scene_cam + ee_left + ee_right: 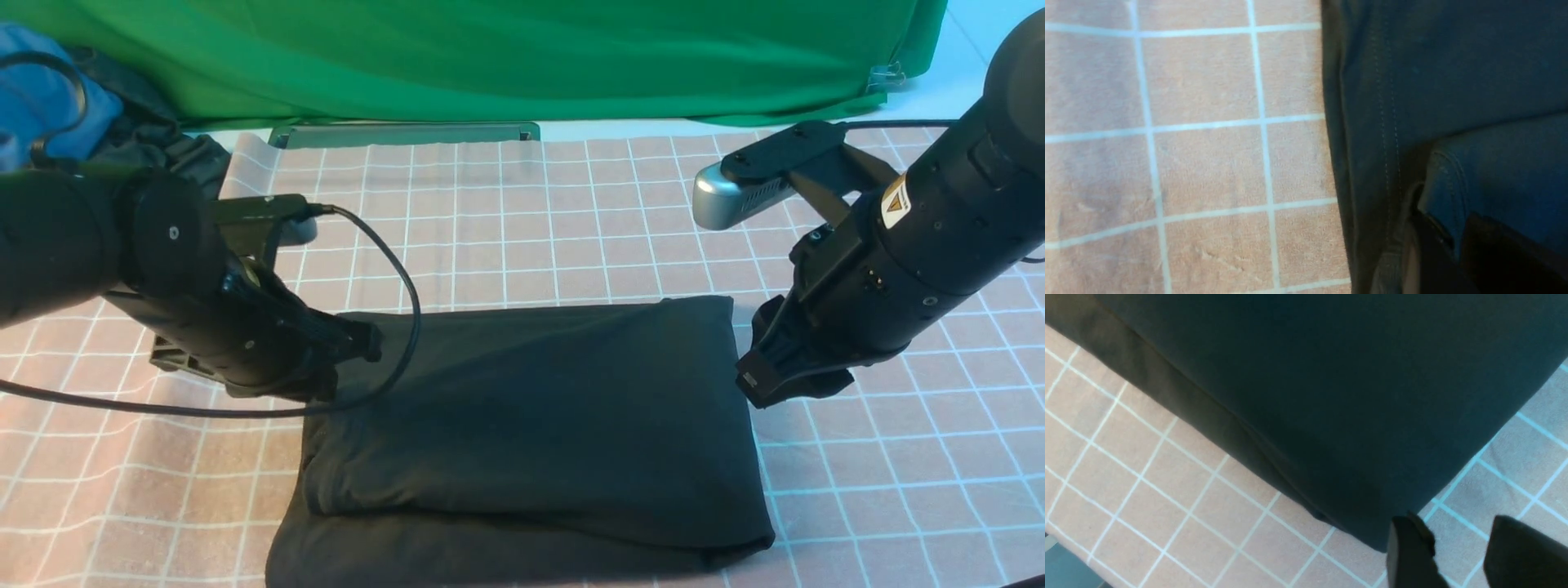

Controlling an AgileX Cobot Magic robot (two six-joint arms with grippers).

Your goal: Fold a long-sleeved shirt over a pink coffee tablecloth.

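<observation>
Two layers of black shirt (pixel 531 425) lie nearest the camera, folded into a thick rectangle on the pink cloth (pixel 898 474), a lower layer poking out along the near edge under the upper one. Now to the tools, one at each far corner of that bundle. Left gripper (pixel 359 347) sits right over the shirt's far left corner, its body and a looping black cable (pixel 404 286) covering that corner in the front view, so whether it is pinching fabric or spread I cannot tell from there. The left wrist view helps little: a stitched hem (pixel 1388 122) running beside the grid cloth, a fold of shirt bunched against a dark finger (pixel 1502 253) at the frame's edge, contact unclear. Right gripper (pixel 784 380) hovers just beside the far right corner, and the right wrist view settles it: two dark fingers (pixel 1408 551) spread apart with only grid cloth between them, the shirt corner just next to one tip, nothing held. That same view shows the layered edge running off diagonally. Farther back, bare grid squares, then a grey-green bar (pixel 404 135) at the cloth's far edge, a blue garment (pixel 49 98) off far left, and the green backdrop (pixel 506 57) behind everything.
</observation>
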